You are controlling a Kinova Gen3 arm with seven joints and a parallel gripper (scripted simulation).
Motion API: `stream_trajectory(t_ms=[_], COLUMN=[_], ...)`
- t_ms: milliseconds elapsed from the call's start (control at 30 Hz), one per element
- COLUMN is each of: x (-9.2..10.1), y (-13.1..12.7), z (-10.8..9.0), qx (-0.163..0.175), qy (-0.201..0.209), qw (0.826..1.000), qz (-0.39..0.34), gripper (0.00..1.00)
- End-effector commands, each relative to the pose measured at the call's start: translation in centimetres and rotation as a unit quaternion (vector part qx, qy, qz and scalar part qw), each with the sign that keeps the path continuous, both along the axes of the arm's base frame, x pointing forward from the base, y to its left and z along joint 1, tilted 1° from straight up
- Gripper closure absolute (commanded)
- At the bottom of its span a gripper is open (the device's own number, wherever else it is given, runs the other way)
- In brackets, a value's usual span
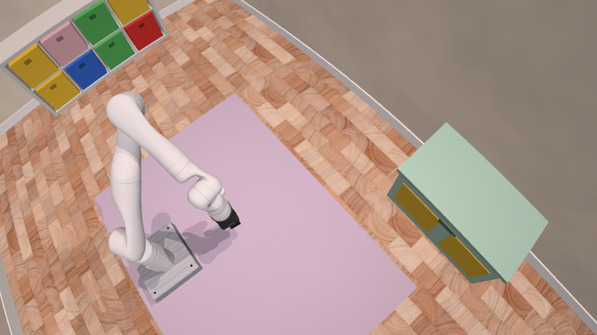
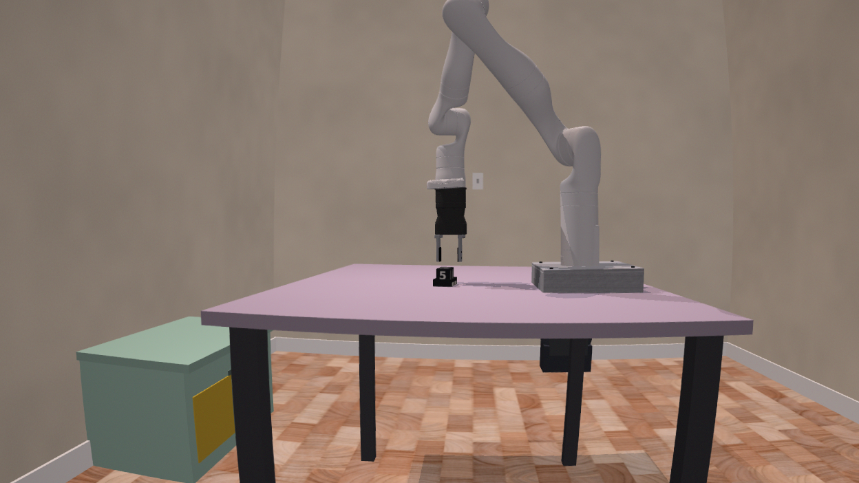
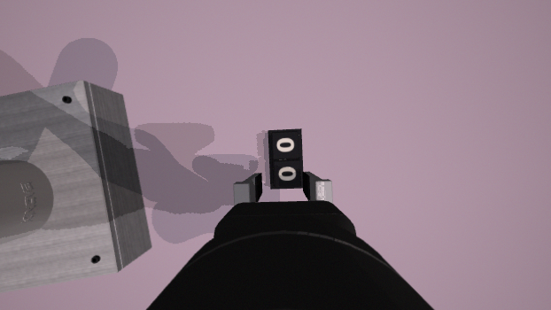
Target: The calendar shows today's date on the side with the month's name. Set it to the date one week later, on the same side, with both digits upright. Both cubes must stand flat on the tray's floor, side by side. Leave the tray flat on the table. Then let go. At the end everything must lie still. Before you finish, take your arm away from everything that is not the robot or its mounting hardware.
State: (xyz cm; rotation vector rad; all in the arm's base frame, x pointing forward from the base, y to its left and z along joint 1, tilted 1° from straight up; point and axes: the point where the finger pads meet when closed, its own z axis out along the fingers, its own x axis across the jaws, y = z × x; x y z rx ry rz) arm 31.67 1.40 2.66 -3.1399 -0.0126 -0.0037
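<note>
The black calendar (image 2: 444,276) stands on the purple table, a small tray with dark cubes in it. In the exterior view the cube face turned to the camera shows a white 5. In the wrist view two cubes lie one behind the other, the far cube (image 3: 284,144) and the near cube (image 3: 286,174), each with a white 0 on top. My gripper (image 2: 448,249) hangs straight above the calendar, clear of it, with the fingers open and empty. In the wrist view the fingertips stand either side of the near cube. In the top view the gripper (image 1: 229,221) hides the calendar.
The arm's grey base block (image 2: 587,276) stands on the table right of the calendar; it also shows at the left of the wrist view (image 3: 62,182). A green cabinet (image 2: 159,390) stands on the floor left of the table. A shelf of coloured bins (image 1: 85,45) is by the wall at the top left of the top view.
</note>
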Motion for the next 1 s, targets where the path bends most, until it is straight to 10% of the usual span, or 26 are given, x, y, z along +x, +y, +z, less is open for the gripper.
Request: stream_trajectory(t_ms=[0,967], x=[0.6,0.5], y=[0.7,0.7], z=[1.6,5.5], qx=[0.006,0.006], qy=[-0.01,-0.01], qw=[1.0,1.0], qz=[0.008,0.008], gripper=[0.1,0.0])
